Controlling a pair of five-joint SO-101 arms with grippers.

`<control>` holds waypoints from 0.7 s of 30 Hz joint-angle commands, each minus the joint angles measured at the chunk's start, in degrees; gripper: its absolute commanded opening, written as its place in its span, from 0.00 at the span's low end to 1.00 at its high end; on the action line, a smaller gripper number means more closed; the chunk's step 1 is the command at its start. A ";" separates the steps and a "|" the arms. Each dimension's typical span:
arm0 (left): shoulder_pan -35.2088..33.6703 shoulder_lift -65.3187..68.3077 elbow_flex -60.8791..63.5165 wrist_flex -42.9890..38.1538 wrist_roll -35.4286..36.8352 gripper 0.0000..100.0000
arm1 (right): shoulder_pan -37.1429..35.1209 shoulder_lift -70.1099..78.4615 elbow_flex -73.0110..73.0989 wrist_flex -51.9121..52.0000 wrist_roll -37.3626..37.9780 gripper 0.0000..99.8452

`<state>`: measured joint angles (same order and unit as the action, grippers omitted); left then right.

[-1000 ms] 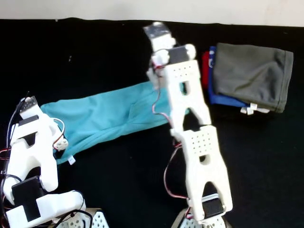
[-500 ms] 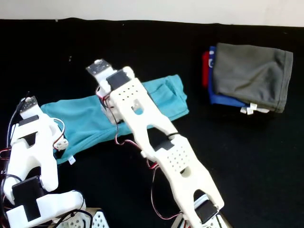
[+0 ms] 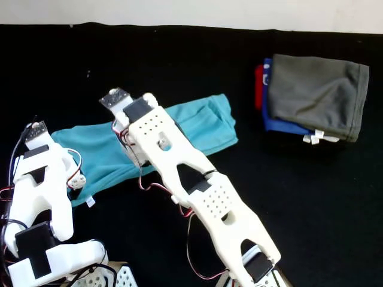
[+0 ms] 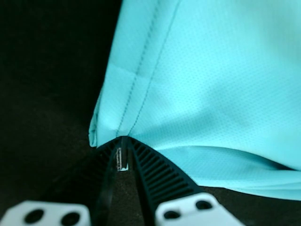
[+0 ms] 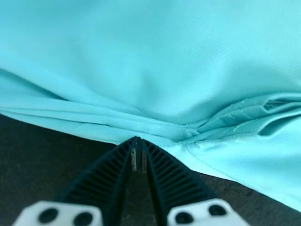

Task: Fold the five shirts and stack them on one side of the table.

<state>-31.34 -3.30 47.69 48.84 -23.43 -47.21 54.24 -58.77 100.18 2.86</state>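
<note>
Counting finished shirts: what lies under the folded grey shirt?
Edges of a folded blue shirt and a red shirt show beneath the grey shirt; anything else is covered.

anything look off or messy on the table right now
The teal shirt lies slanted across the table, rumpled and bunched at its end nearest the stack, not a tidy fold. In the stack, a red edge and a blue edge stick out past the grey shirt on top.

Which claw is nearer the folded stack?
Right. The right claw is partway along the teal shirt; the left claw is at the shirt's end farthest from the stack.
</note>
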 commanded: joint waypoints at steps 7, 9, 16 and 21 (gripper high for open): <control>-0.22 0.57 0.04 -2.20 0.18 0.01 | -0.22 0.75 0.04 0.75 0.88 0.01; -0.22 0.57 0.04 -2.20 0.18 0.01 | -0.13 1.45 -0.40 0.75 0.88 0.01; -0.04 0.57 0.13 -2.20 0.18 0.01 | -0.13 1.36 -9.10 0.57 0.88 0.01; -0.04 0.57 0.13 -2.20 0.18 0.01 | -0.13 6.02 -12.35 0.57 0.88 0.01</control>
<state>-31.34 -3.30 47.69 48.84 -23.43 -47.21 59.16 -68.09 100.18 2.86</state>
